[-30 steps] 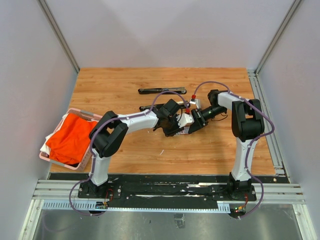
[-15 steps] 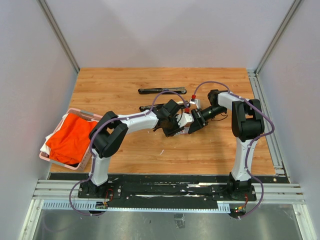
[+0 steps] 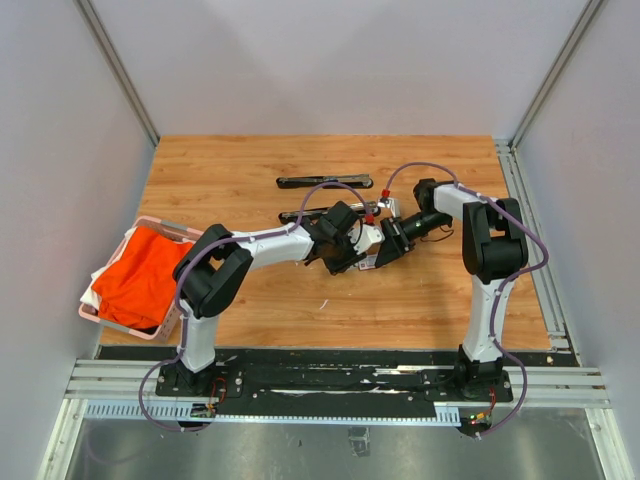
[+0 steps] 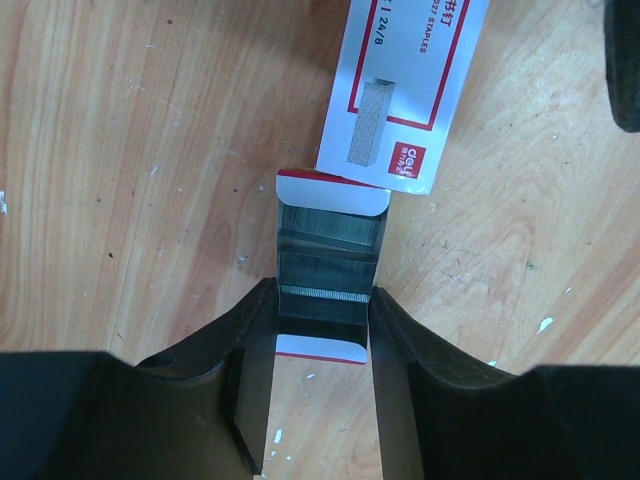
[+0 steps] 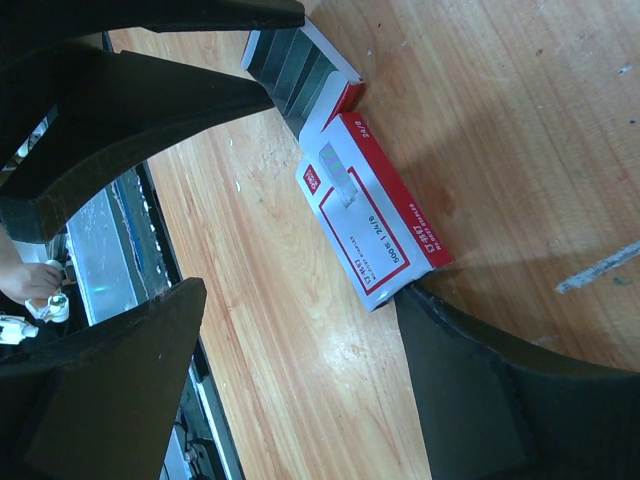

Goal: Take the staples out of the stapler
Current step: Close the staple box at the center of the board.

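Left wrist view is showing my left fingers (image 4: 322, 305) pinching the inner tray (image 4: 328, 262) of a staple box. They are opened only narrowly, one pressing each long side, near the middle of the tabletop (image 4: 120, 150). My right fingers (image 5: 300, 295) are standing spread wide and gripping nothing. They are straddling the white-and-red sleeve (image 5: 372, 225), and one tip is touching its end. Tray and sleeve are lying end to end, barely apart.

I am judging that this step calls for holding the tray flat and low, so its rows are not tipping out. My right fingers should be squeezing the sleeve across its long sides, never over its open mouth.

The tray is carrying packed grey rows of staples (image 4: 330, 235), filling most of it. The sleeve's inside is hiding from me. A pink basket (image 3: 165, 232) at the tabletop's left edge is holding an orange cloth (image 3: 140, 275) over something white.

The black stapler (image 3: 323, 181) is lying in two long parts toward the far edge, well apart from both sets of fingers. Its channel is too small to read. A pale sliver (image 3: 322, 303), possibly a loose staple strip, is lying alone nearer the near edge.
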### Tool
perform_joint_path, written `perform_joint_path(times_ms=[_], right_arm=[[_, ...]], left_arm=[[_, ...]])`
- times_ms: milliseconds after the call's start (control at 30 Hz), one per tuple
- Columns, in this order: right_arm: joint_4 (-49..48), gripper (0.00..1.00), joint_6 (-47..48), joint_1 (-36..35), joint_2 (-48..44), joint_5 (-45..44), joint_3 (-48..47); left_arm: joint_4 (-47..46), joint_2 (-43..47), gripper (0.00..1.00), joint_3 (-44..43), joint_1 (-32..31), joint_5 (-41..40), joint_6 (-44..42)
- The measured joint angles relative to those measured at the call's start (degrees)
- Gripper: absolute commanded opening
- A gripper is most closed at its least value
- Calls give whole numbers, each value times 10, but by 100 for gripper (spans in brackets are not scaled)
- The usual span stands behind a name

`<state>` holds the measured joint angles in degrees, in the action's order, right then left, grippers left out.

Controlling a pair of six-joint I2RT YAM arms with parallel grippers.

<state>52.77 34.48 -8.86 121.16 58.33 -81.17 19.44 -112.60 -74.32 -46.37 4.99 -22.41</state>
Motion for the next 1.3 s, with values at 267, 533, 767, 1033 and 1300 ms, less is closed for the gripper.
perform_joint_path(times_ms=[267,533,767,1033,1300], right_arm=[[-7,81,-15,-2,-1,-3,0],[-24,81,-57,-2,-6,-13,3],[-33,81,-66,-2,-10,-13,9],[-33,81,-65,-2,-11,-13,9],[-32,81,-61,-2,-11,-13,9]], left_arm=[[-10,5,33,10,0,13,-7],[-16,25,34,40,0,54,-32],[-17,25,34,40,0,41,-16],[-13,20,33,32,-4,19,7],[-10,10,33,18,-4,9,13]])
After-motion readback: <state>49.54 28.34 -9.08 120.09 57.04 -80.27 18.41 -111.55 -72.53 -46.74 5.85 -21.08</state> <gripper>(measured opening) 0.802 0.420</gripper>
